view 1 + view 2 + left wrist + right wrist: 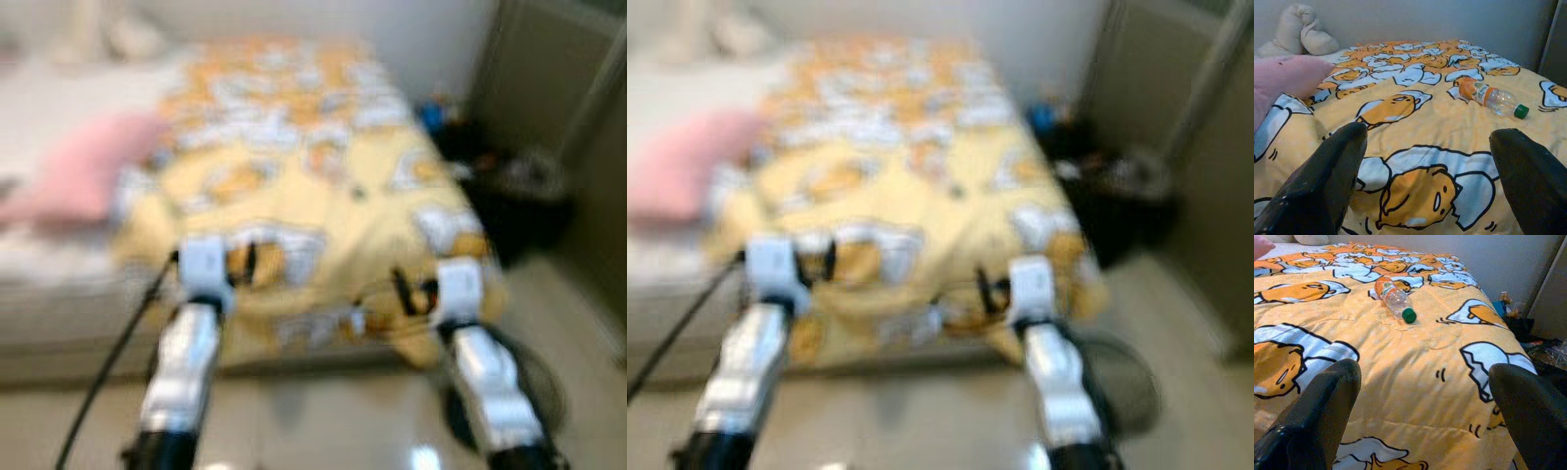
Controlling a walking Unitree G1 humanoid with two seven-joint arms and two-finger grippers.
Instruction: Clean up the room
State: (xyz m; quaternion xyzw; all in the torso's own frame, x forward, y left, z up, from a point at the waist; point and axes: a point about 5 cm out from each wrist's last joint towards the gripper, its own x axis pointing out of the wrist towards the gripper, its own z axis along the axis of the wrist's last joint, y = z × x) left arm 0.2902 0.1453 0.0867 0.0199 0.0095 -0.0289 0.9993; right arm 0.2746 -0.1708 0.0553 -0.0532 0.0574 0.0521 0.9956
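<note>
A plastic bottle (1488,97) with an orange label and green cap lies on its side on the yellow cartoon-print blanket (323,196) of the bed; the same bottle (1395,298) lies ahead of my right gripper. Both silver arms are raised in front of the bed's near edge. My left gripper (1430,134) is open over the blanket with nothing between its fingers, the bottle farther on and to its right. My right gripper (1425,369) is open too and holds nothing. The head views are blurred.
A pink pillow (83,176) lies on the bed's left side and a cream plush toy (1300,34) sits by the wall. Dark clutter (519,196) fills the floor right of the bed. A black cable (108,362) hangs beside my left arm.
</note>
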